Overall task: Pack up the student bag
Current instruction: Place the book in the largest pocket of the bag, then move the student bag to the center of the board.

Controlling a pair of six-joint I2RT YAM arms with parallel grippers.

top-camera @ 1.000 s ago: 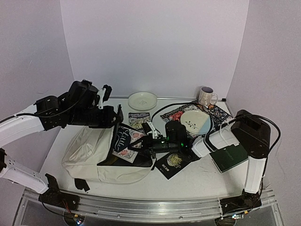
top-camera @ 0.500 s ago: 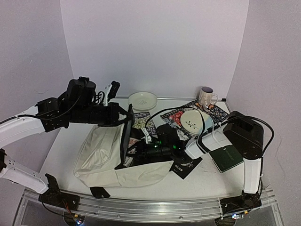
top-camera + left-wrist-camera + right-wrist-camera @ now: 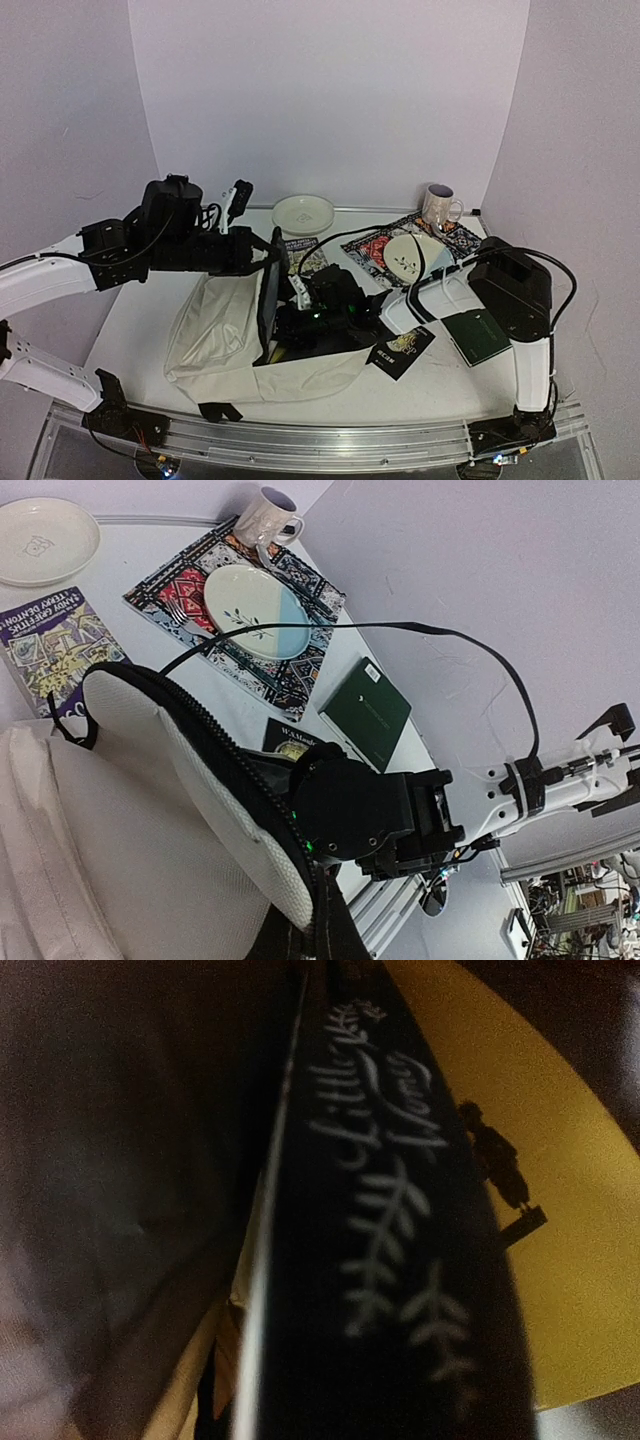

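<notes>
**Cream bag held open, right arm reaching inside**

Cream fabric with black zipper lines: the student bag (image 3: 215, 335) lies on its side at the left-centre of the table (image 3: 135, 300), with its mouth turned to the right. The left gripper (image 3: 266, 258) is closed tight on the black zipper rim of the flap and holds it upright, so the opening stands wide. The right gripper (image 3: 303, 320) is pushed into this opening. Its fingers are hidden in the dark, and I cannot tell how wide they are or if they hold something. Its wrist camera shows only a dark cover (image 3: 390, 1220) with white handwriting and a leaf drawing, beside a yellow surface (image 3: 570, 1260). Behind the bag lies a patterned book (image 3: 50, 650). At the right are a placemat (image 3: 300, 675) with a plate (image 3: 250, 610) on it, a mug (image 3: 438, 205), a green notebook (image 3: 478, 335), and a black booklet (image 3: 402, 350) just beside the bag.
</notes>
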